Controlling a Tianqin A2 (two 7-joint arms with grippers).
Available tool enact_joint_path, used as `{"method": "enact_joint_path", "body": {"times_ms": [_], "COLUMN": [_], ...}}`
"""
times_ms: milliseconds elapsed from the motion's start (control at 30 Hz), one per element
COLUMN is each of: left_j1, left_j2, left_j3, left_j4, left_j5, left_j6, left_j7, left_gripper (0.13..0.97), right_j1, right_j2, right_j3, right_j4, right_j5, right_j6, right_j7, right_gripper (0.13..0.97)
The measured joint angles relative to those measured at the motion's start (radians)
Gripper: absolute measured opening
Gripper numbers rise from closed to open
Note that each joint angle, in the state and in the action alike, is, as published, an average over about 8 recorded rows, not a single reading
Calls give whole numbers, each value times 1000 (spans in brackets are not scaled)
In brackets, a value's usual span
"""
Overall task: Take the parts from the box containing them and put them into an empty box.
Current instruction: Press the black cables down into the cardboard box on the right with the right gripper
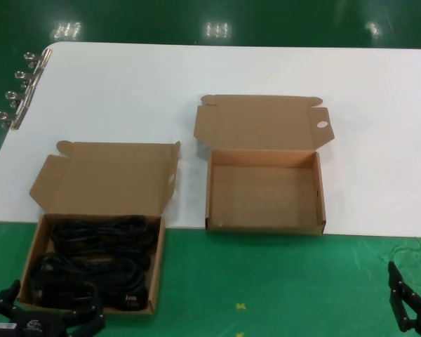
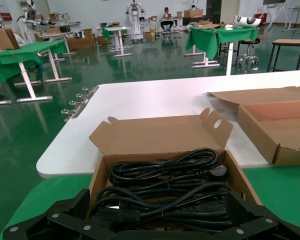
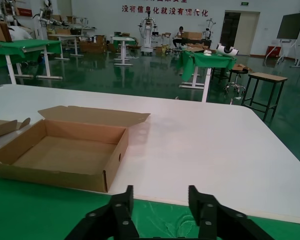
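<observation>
Left gripper point(image 1: 45, 316) spread, low at near edge of full box point(image 1: 91, 263), apparently ready for first pick. Black power cords point(image 2: 165, 187) coiled inside. Empty box point(image 1: 264, 189) open alongside on white table point(image 1: 126, 91). Right gripper point(image 3: 160, 210) spread, parked apart.

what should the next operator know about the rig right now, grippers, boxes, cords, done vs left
Left gripper: open, empty, low at the near edge of the full box.
Right gripper: open, empty, parked over the green mat, to the right of both boxes.
Power cords: all in the full box, lid open.
Empty box: to its right on the white table, lid open, nothing inside.
Done: nothing moved.
Left: transfer every cord.
</observation>
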Motion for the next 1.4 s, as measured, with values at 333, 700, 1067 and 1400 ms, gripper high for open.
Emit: {"method": "enact_joint_path", "body": {"times_ms": [333,700,1067,1400], "left_j1": [0,0,0,0], "left_j2": [0,0,0,0], "left_j3": [0,0,0,0], "left_j4": [0,0,0,0], "left_j5": [0,0,0,0], "left_j6": [0,0,0,0], "left_j7": [0,0,0,0], "left_gripper": [966,966,966,966], "right_j1": [0,0,0,0], "right_j2": [0,0,0,0], "right_j3": [0,0,0,0], "right_j4": [0,0,0,0], "right_j5": [0,0,0,0], "right_j6": [0,0,0,0], "right_j7": [0,0,0,0], "right_gripper": [343,212,152,157]}}
